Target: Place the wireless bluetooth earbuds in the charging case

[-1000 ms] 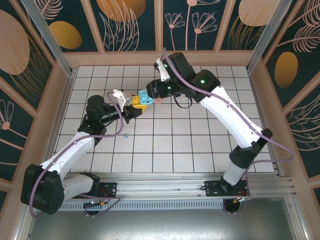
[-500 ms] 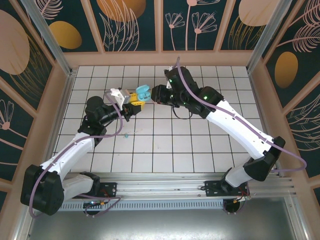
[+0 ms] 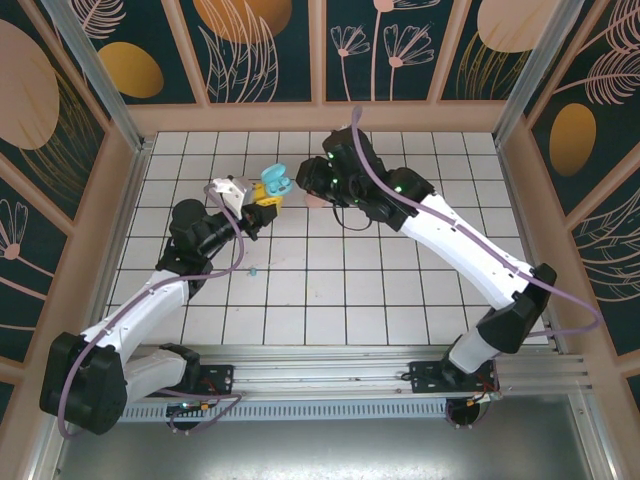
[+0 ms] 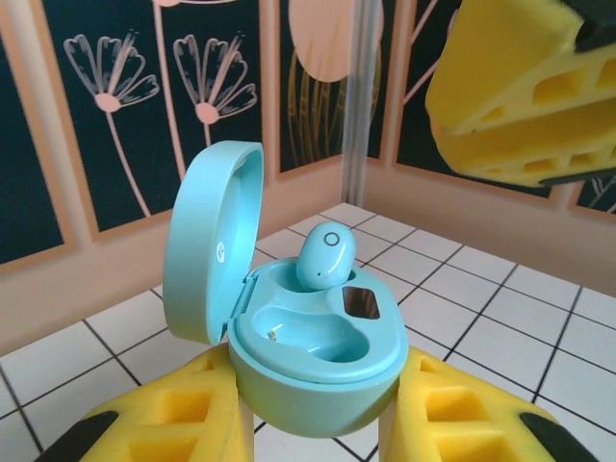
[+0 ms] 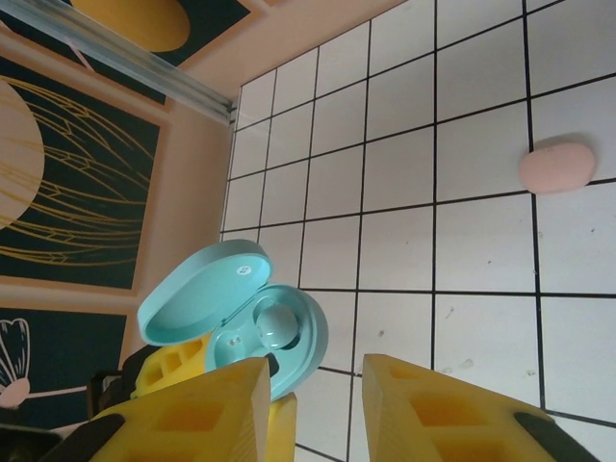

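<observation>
The left gripper (image 3: pixel 266 196) is pinching the teal charging case (image 4: pixel 318 361) by its lower half between its yellow fingers (image 4: pixel 173 433), holding it clear of the desk (image 5: pixel 481 241) a little left of the middle of the tiled area. The case's lid (image 4: pixel 207 241) stands hinged open on the left; one teal earbud (image 4: pixel 325 258) sits in the far socket with its rounded end sticking up, and the near socket is bare. A second teal earbud (image 3: pixel 252 269) lies loose on the tiles, nearer the arm bases than the case and well apart from it. Just to the right of the case, the right gripper (image 5: pixel 316 390) hovers above it with its jaws spread and nothing between them; one of its yellow fingers (image 4: pixel 520 96) hangs at the upper right of the left wrist view. Further right, a pink rounded case (image 5: pixel 556 166) rests closed on a white tile, apart from both grippers.
</observation>
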{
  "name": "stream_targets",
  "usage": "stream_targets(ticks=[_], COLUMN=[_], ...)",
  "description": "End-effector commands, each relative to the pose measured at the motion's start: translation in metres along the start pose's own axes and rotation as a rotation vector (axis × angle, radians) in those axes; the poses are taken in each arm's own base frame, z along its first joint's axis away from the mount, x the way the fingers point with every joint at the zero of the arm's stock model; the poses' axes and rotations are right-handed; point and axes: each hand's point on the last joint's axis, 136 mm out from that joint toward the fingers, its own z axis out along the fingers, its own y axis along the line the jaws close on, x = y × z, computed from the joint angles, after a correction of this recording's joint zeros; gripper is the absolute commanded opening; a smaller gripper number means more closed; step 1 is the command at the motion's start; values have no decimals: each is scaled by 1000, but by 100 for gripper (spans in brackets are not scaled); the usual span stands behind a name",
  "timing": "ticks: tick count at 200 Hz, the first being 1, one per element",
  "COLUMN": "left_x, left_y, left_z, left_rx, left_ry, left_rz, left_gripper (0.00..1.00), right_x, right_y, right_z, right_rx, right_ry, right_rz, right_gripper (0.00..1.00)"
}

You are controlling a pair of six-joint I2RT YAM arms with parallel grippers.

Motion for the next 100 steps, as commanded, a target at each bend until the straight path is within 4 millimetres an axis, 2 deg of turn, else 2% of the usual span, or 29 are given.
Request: stream_targets(ticks=[1,51,100], left_x=[-17,-13,-10], left_y=[7,17,19], left_z=[-7,-11,-9], left_rx=[-62,-134,-159], left_ry=[-77,-69,-41], left_rz=[1,-3,40], left_gripper=[19,19,18], right_x=[-5,0,9], right_y=[8,23,31], right_z=[6,25,38], right_rx=[8,22,43], right_ry=[-16,22,56], right_rz=[13,-21,-43], right_gripper=[32,28,31])
